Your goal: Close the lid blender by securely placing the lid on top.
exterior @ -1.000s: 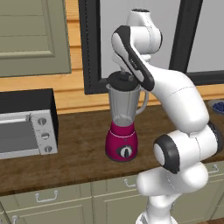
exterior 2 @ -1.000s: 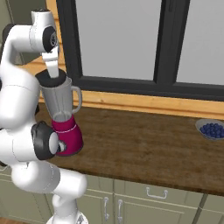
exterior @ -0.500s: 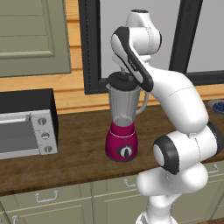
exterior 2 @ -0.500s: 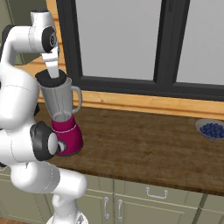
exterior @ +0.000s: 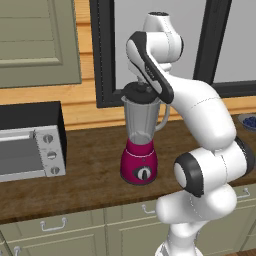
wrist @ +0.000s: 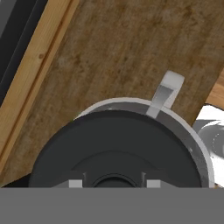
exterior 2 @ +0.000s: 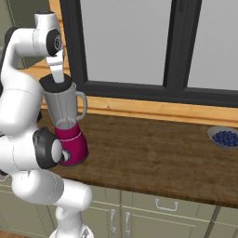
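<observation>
Because the lid (wrist: 118, 148) has to seat squarely, I hold my tool (exterior 2: 59, 78) clenched on its centre knob directly over the jar rim of the blender (exterior: 141, 142) on the counter (exterior 2: 162, 158).

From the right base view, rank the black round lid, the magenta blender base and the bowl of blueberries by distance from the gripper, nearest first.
1. Black round lid, directly under the gripper.
2. Magenta blender base, below on the counter.
3. Bowl of blueberries, far right end of the counter.

I can read no text, label, brand or number anywhere around me; the small marks on my arm are too blurred.
</observation>
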Controlling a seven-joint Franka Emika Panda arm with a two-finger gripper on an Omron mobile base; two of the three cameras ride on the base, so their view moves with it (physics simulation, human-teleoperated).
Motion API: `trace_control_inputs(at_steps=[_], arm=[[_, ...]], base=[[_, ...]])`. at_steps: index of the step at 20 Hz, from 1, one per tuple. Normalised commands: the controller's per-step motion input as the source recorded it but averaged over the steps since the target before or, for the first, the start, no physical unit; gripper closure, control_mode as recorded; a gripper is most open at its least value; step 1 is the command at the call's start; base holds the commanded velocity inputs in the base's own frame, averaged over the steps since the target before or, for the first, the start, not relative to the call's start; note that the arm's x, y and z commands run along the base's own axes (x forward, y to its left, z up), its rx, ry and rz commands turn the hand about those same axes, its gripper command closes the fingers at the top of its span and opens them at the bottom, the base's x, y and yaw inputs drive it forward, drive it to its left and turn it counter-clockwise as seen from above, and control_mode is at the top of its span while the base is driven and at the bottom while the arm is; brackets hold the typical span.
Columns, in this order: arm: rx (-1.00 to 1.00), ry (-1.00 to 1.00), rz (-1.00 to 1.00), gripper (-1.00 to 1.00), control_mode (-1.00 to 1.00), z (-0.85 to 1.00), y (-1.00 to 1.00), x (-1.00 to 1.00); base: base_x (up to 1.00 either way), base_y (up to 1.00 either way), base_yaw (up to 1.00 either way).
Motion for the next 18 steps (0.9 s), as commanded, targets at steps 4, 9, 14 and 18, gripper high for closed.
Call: trace_control_inputs(at_steps=[4,9,14,18], arm=[[0.00,0.00,-0.03,1.00,-1.00,0.00,-0.07,0.06],[0.00,0.00,-0.01,1.00,-1.00,0.00,-0.01,0.00],[-0.02,0.00,0.00,1.00,-1.00,-0.10,0.00,-0.11],[0.00,0.00,0.00,1.00,-1.00,-0.01,0.00,-0.07]], base=[[0.00,0.00,0.00],[0.00,0.00,0.00],[0.00,0.00,0.00],[0.00,0.00,0.00]])
